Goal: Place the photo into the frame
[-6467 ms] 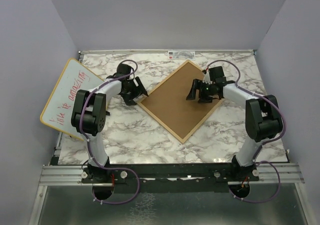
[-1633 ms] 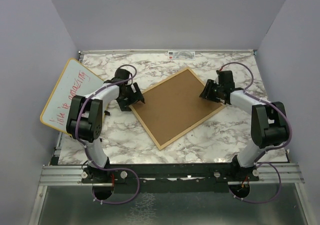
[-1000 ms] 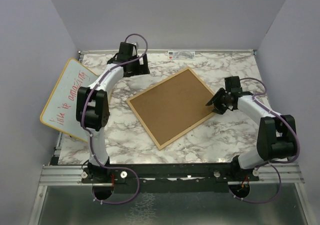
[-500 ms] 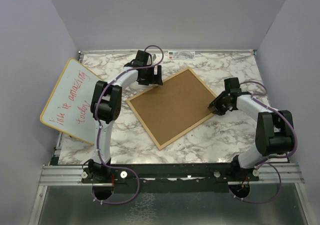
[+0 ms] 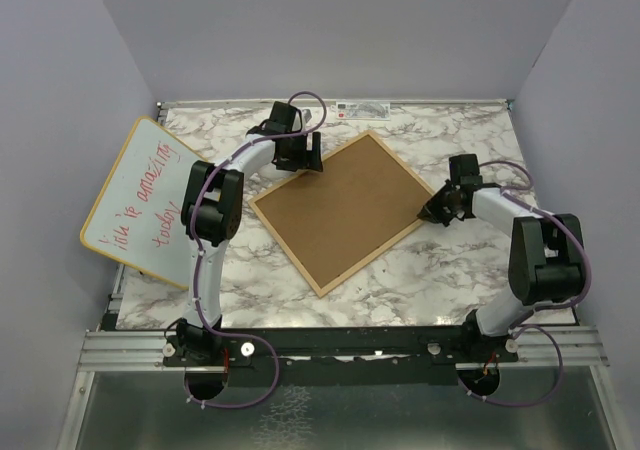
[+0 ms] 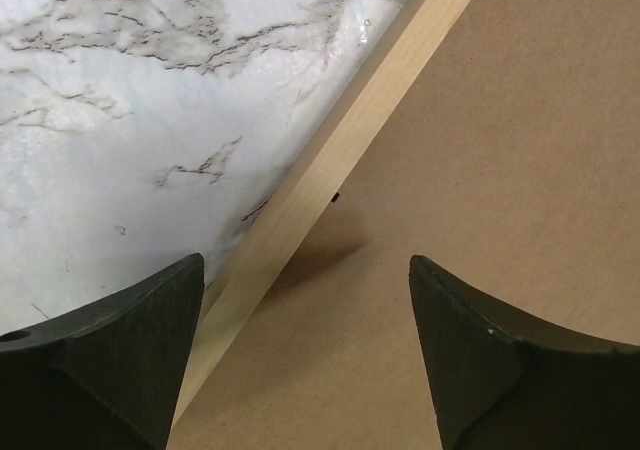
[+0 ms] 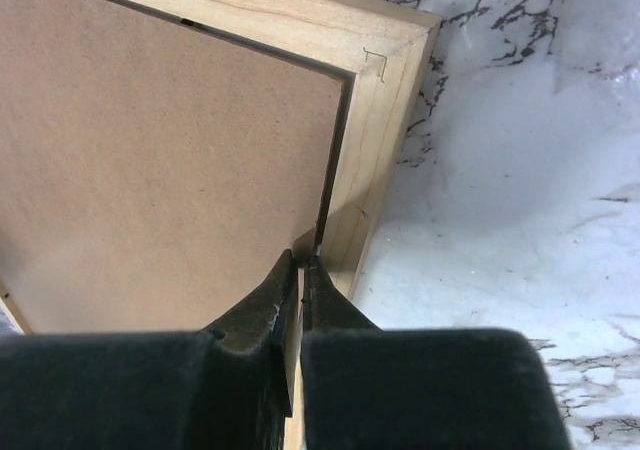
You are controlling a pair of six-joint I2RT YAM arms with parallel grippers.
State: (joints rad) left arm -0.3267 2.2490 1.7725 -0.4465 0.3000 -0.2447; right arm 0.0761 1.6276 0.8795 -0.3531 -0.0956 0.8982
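Frame (image 5: 286, 249) of thin light wood lies face down near the middle of the marble worktop (image 5: 420, 270), turned like a diamond, with the brown backing board (image 5: 338, 210) sitting flush inside its rim. The photo I cannot see in any view (it may be under the board, or not there at all). The left pincer (image 6: 305, 320) is open, and its two fingers stand on both sides of the far-left rim, one over the marble and one over the board. The right pincer (image 7: 300, 270) is closed with nothing visible between its tips, which point into the narrow seam between board and wood near the right corner. I judge the frame to be light and stiff, but its clear pane is fragile, and on this smooth stone it will probably slide when pushed. The wooden rim is therefore the good place to hold it. The board looks thin and lies flush, so only an edge at the seam can be caught.
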